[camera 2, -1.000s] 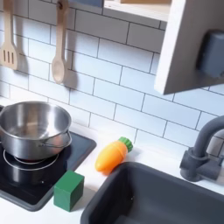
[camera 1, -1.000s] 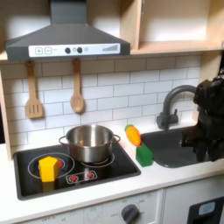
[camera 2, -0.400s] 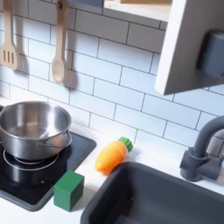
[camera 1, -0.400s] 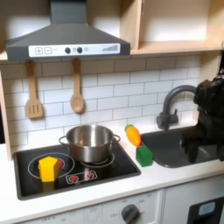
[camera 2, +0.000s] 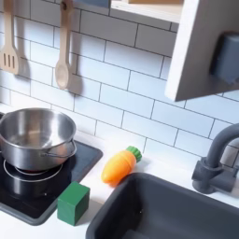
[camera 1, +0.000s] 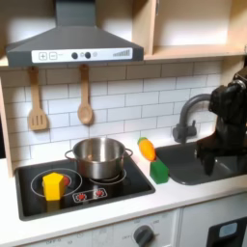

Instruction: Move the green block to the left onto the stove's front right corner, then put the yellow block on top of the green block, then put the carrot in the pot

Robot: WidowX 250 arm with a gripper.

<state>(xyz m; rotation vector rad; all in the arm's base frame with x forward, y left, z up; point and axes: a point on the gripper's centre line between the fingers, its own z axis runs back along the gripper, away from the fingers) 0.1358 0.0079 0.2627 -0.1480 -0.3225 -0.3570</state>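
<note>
Pincer [camera 1: 214, 154] is seen over the sink [camera 1: 188, 166]; it is spread. Green block [camera 1: 158, 172] and carrot [camera 1: 147, 149] are found to its left in the first exterior view.

We see a toy kitchen: a stove [camera 1: 82, 188] under a range hood [camera 1: 72, 43], white tile wall, hanging wooden spoons [camera 1: 85, 101], sink [camera 1: 198, 164] with faucet [camera 1: 188, 111].

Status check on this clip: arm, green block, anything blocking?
Arm over the sink, gripper open. Green block on the counter beside the stove, untouched. Yellow block on the stove's front burner. Carrot lies behind green block, apart; path clear.
</note>
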